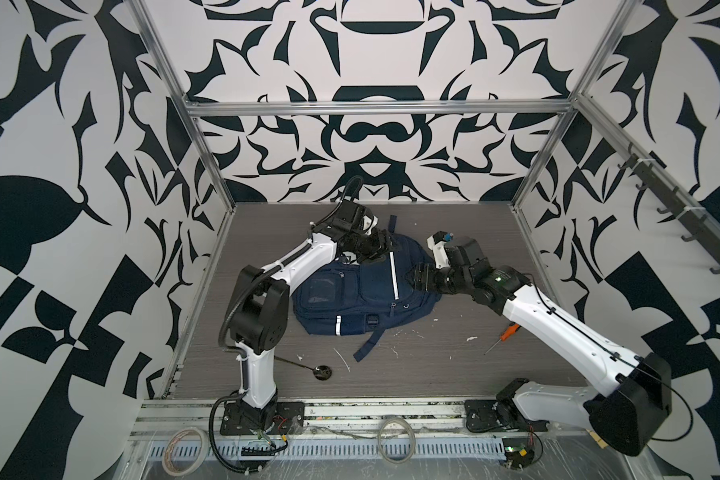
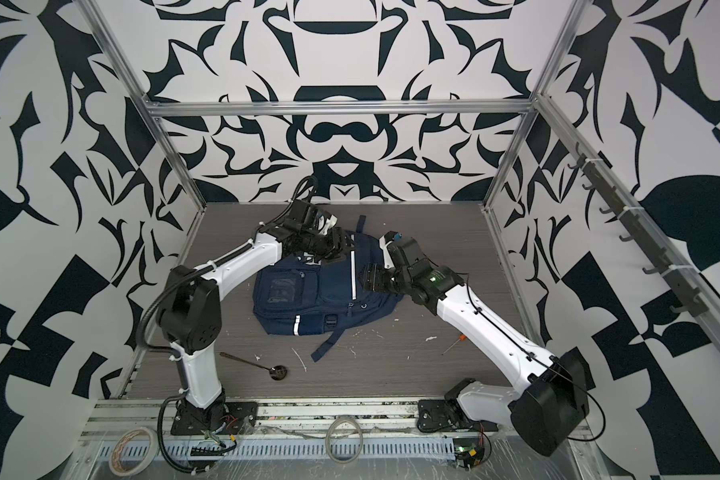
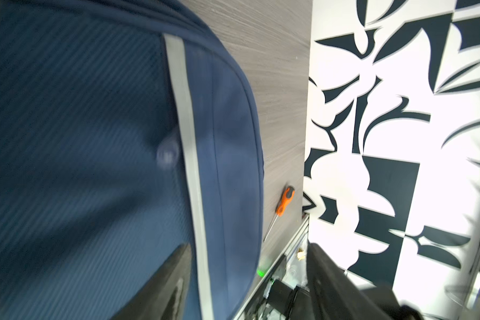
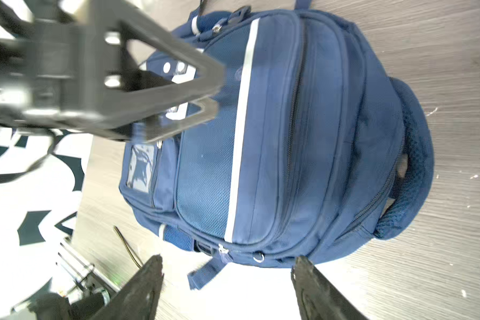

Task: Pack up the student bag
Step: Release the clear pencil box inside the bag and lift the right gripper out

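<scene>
The student bag [image 1: 350, 295] [image 2: 308, 295] is a navy backpack with white stripes, lying flat on the grey table with its front pockets facing up. All the zips I can see on it [image 4: 288, 138] are closed. My left gripper [image 1: 385, 245] [image 2: 341, 247] hovers over the bag's far end beside the long white stripe. It is open, and nothing is between its fingers [image 3: 250, 246]. In the left wrist view the bag's fabric [image 3: 94, 138] fills about the left half of the picture close below. My right gripper [image 1: 412, 278] [image 2: 364, 278] is at the bag's right side, open and empty [image 4: 228, 258].
An orange screwdriver [image 1: 508, 332] [image 3: 285, 201] lies on the table right of the bag, partly under my right arm. A dark spoon [image 1: 308, 368] lies near the front left. A loose bag strap [image 1: 366, 345] trails toward the front. White scraps dot the table.
</scene>
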`<control>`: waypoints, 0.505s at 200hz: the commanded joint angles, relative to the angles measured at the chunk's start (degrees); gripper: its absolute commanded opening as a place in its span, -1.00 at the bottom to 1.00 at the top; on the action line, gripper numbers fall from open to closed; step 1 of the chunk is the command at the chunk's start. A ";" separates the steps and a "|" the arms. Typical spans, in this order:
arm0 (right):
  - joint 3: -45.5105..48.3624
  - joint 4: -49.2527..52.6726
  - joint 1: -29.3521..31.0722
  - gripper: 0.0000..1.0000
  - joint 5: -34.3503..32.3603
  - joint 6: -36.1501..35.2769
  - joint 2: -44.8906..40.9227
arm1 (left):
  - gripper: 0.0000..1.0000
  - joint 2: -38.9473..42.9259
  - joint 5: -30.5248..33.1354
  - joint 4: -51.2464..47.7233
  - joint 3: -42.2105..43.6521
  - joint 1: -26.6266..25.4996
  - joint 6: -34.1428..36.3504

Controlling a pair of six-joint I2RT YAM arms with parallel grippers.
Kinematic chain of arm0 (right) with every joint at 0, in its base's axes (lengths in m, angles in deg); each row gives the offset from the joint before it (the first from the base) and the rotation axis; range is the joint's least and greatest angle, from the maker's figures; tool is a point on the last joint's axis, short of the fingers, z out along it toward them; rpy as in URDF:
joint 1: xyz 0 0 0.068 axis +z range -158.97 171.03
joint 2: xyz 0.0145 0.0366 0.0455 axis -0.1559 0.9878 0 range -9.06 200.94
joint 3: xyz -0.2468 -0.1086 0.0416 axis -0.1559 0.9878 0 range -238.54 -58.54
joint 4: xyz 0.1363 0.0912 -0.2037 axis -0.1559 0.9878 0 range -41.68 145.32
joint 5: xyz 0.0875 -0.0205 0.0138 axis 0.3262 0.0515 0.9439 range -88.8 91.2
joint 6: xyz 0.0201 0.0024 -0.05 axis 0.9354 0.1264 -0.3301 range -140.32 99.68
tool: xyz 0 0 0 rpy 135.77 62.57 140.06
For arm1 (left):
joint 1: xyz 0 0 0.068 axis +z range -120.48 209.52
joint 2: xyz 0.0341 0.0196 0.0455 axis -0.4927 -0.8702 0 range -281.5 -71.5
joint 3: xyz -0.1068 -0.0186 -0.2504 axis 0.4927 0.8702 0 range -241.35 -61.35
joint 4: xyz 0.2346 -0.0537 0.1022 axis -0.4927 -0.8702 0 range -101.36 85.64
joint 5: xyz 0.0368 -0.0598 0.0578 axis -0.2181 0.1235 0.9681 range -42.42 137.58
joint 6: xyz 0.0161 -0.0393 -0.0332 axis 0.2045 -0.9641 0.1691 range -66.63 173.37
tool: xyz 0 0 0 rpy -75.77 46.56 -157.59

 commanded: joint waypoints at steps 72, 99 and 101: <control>0.65 0.69 9.87 0.32 -0.04 -0.31 10.61 | 0.20 18.79 0.50 -3.67 26.20 3.01 -0.73; -0.44 0.88 11.71 0.30 -1.65 2.05 14.76 | 0.11 18.67 0.27 0.21 30.01 3.35 -3.02; -0.45 0.88 11.73 0.29 -1.94 2.22 14.96 | 0.11 18.62 0.14 0.65 30.30 3.40 -3.26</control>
